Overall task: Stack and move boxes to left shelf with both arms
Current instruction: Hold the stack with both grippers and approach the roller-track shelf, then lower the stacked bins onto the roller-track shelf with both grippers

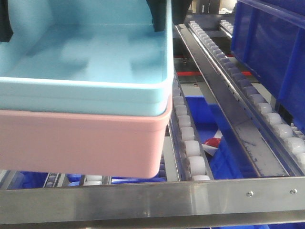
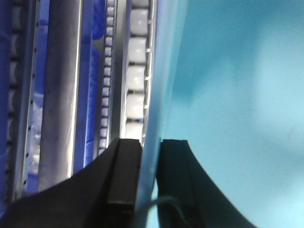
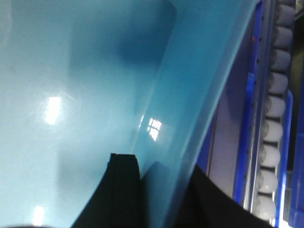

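The light turquoise box (image 1: 86,52) sits nested inside the salmon pink box (image 1: 81,143), and the pair fills the left of the front view, over the left shelf (image 1: 190,198) just behind its steel front bar. I cannot tell whether the stack touches the rollers (image 1: 188,138). My left gripper (image 2: 149,145) is shut on the turquoise box (image 2: 237,95) at its left wall, one finger inside and one outside. My right gripper (image 3: 161,171) is shut on the right wall of the same box (image 3: 71,95). Both show as dark shapes at the box's top corners, left gripper (image 1: 4,24) and right gripper (image 1: 159,16).
A dark royal-blue bin (image 1: 271,47) stands on the roller lanes at the right, apart from the stack, with roller rows and rails between. More dark blue bins (image 1: 214,148) lie on the level below, seen through the rails. Grey rails (image 1: 224,90) run between the roller rows.
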Available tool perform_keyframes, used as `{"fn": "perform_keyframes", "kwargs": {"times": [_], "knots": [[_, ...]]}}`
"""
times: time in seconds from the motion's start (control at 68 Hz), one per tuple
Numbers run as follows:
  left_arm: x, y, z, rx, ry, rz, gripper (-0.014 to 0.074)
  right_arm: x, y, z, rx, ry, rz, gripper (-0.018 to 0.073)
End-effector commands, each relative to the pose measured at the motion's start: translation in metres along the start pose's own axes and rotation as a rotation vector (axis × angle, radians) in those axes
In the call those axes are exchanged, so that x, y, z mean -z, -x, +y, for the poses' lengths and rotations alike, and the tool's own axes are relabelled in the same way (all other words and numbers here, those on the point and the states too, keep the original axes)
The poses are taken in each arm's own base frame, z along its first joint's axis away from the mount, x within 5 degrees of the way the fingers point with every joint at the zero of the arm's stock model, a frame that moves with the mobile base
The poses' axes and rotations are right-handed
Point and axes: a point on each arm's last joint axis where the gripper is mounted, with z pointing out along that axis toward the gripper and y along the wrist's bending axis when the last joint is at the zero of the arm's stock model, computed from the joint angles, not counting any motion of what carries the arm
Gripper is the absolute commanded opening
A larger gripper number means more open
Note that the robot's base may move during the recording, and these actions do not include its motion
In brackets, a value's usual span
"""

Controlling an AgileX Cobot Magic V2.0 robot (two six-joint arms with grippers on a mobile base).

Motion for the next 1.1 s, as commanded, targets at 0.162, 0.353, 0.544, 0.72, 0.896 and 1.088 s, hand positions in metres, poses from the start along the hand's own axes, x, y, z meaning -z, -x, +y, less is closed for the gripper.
{"fn": "perform_keyframes", "kwargs": {"times": [0.162, 0.353, 0.544, 0.72, 0.896, 1.088], "knots": [[0.018, 0.032, -0.022, 0.018, -0.230, -0.281, -0.0010, 0.020, 0.034, -0.018, -0.022, 0.168, -0.190, 0.0055], [-0.012, 0.033, -0.036, 0.011, -0.250, -0.266, -0.0010, 0.005, 0.043, -0.030, -0.012, 0.191, -0.220, 0.0055], [-0.040, 0.035, -0.043, -0.010, -0.255, -0.267, -0.0010, -0.013, 0.045, -0.028, -0.006, 0.192, -0.232, 0.0055], [-0.060, 0.037, -0.038, -0.007, -0.228, -0.252, -0.0010, -0.043, 0.043, -0.025, -0.002, 0.180, -0.206, 0.0055], [-0.073, 0.037, -0.033, 0.005, -0.207, -0.231, -0.0010, -0.067, 0.037, -0.019, 0.016, 0.165, -0.164, 0.0055], [-0.077, 0.036, -0.034, 0.003, -0.204, -0.222, 0.0034, -0.074, 0.034, -0.017, 0.021, 0.161, -0.150, 0.0056]]}}
